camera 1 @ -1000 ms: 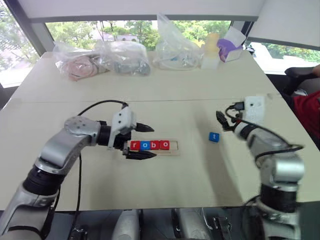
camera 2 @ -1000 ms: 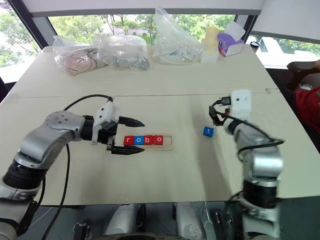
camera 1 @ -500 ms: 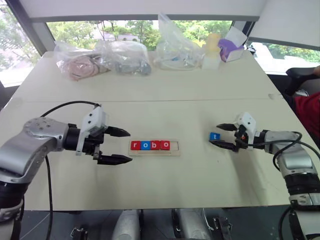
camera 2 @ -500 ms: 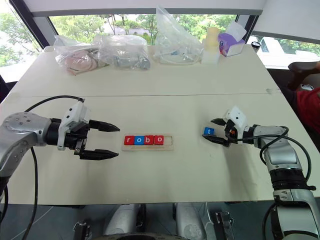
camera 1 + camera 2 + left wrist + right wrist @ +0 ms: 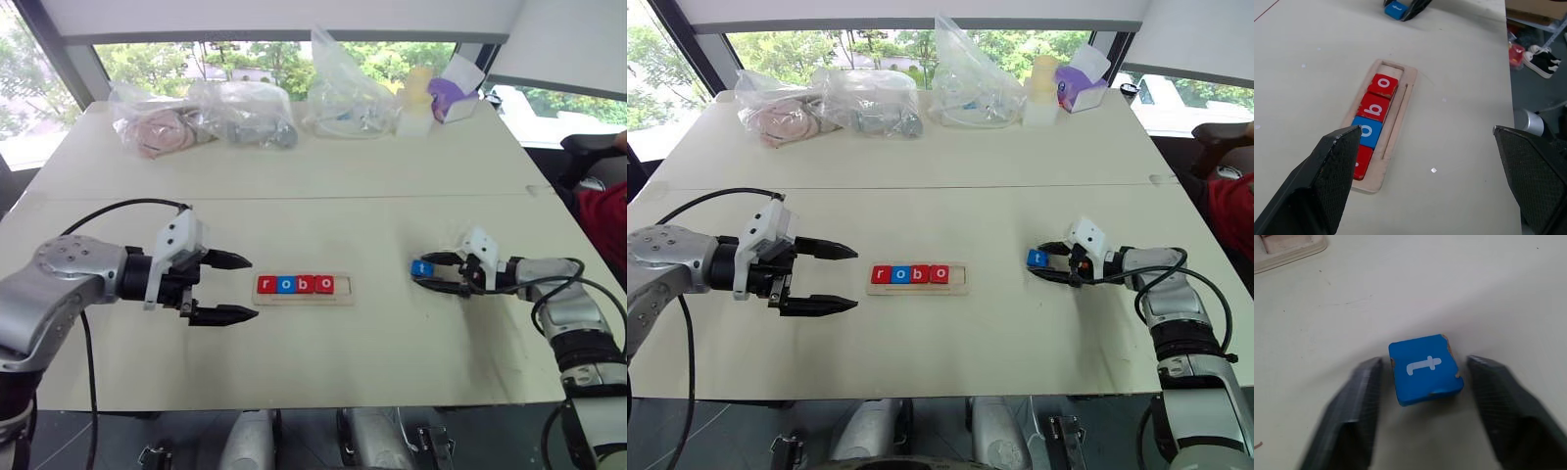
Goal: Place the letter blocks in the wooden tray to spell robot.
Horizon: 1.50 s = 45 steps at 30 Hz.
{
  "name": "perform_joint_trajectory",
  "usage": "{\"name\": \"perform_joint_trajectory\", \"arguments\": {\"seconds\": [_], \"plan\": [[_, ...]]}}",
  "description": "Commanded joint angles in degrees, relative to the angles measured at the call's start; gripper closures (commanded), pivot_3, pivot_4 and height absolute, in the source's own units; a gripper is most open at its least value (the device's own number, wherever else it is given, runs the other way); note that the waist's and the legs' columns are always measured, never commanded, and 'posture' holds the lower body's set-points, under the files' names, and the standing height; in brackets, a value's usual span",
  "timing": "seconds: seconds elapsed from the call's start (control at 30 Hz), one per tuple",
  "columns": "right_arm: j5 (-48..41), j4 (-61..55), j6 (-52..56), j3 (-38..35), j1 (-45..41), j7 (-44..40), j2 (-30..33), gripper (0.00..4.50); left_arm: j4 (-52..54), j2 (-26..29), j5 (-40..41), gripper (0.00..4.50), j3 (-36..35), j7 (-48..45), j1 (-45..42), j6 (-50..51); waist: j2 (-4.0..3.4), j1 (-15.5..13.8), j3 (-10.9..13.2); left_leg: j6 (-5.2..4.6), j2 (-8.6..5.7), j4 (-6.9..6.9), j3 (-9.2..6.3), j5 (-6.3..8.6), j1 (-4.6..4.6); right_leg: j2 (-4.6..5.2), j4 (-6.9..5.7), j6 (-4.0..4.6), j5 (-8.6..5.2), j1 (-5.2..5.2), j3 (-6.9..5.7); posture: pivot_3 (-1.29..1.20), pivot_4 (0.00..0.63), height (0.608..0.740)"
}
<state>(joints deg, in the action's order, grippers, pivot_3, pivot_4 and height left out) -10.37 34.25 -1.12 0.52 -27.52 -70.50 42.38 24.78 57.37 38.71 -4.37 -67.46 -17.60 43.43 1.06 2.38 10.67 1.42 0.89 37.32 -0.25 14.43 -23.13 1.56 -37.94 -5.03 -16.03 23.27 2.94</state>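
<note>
The pale counter (image 5: 323, 176) carries clear plastic bags (image 5: 250, 117) along its far edge. The left hand (image 5: 253, 287) hovers just left of the wooden tray (image 5: 345, 286), its two black fingers spread wide and holding nothing. The right hand (image 5: 427, 273) lies low on the counter, well to the right of the tray. Its fingers are drawn in on either side of the blue t block (image 5: 1425, 368).

From the head views, four letter blocks sit in the tray: a red r (image 5: 265, 285), a blue o (image 5: 285, 285), a red b (image 5: 305, 285) and a red o (image 5: 324, 285). The slot at the right end is bare.

The left wrist view adds what the head views blur: a thin groove running along the tray beside the row of blocks, and the raised rim around the bare end slot (image 5: 1390, 68). It also catches the t block between the other hand's fingertips beyond the tray.

The right wrist view shows the t block flat on the counter, letter up, with one chipped corner. The blurred fingers (image 5: 1359, 396) press close to its two sides.
</note>
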Motion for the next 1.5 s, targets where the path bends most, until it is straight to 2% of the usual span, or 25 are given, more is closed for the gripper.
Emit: {"name": "perform_joint_trajectory", "arguments": {"seconds": [0.03,0.17,0.3,0.37,0.47,0.8,1.5], "plan": [[0.9,1.5,0.1,-0.3,0.5,0.8,0.1,3.35,0.2,1.0,0.4,0.00,-1.7,-0.2,-0.4,-0.6,0.00,0.0,0.0,0.00,0.00,0.00,0.00,0.00,0.02,0.00,0.00,0.00,0.00,-0.02,0.00,0.00,0.150,0.735],[-2.0,-5.6,5.5,-0.9,-0.5,1.4,-1.3,3.35,-0.7,1.5,-0.6,0.00,-1.1,-0.7,-0.4,-1.5,0.00,0.1,0.0,0.00,0.00,0.00,0.00,0.00,0.05,0.00,0.00,0.00,0.00,-0.05,0.00,0.00,0.150,0.735],[-8.9,-28.8,20.9,3.0,-1.0,1.1,-5.0,3.35,-1.5,1.3,-0.9,0.00,-0.3,-1.2,-1.0,-2.2,-0.07,0.7,0.0,0.02,0.06,-0.03,0.06,-0.01,0.07,-0.06,-0.19,0.01,0.01,0.11,0.09,0.00,0.150,0.735],[-8.5,-35.6,23.4,6.5,0.3,0.2,-4.9,3.35,-0.6,1.0,-0.6,0.00,0.1,-1.1,-1.1,-2.1,-0.09,0.3,0.0,0.02,0.09,-0.07,-0.07,-0.01,0.05,-0.11,-0.24,0.04,0.00,0.15,0.05,0.00,0.150,0.735],[-7.8,-40.0,24.6,9.0,1.5,0.0,-4.5,3.35,0.6,1.4,-0.9,0.00,0.6,-1.3,-0.6,-2.2,-0.08,-0.4,0.0,0.02,0.03,-0.08,-0.13,-0.01,-0.05,-0.06,-0.16,0.03,0.00,0.14,-0.05,0.00,0.150,0.735],[-1.4,-38.1,23.7,15.8,-1.8,2.5,-5.4,3.35,3.3,0.6,-0.1,0.00,0.0,0.9,2.2,-1.5,-0.07,-1.2,0.1,0.02,-0.01,0.03,0.01,-0.01,-0.17,0.04,0.02,0.02,0.00,0.19,-0.03,0.00,0.150,0.735],[3.7,-29.5,20.6,17.2,-5.2,3.3,-7.3,3.35,3.0,-0.5,-0.2,0.00,-0.4,2.5,3.9,-2.5,-0.07,-1.3,0.1,0.02,0.00,0.01,0.00,-0.01,-0.18,0.01,-0.03,0.01,0.01,0.23,-0.04,0.00,0.150,0.735]]}}
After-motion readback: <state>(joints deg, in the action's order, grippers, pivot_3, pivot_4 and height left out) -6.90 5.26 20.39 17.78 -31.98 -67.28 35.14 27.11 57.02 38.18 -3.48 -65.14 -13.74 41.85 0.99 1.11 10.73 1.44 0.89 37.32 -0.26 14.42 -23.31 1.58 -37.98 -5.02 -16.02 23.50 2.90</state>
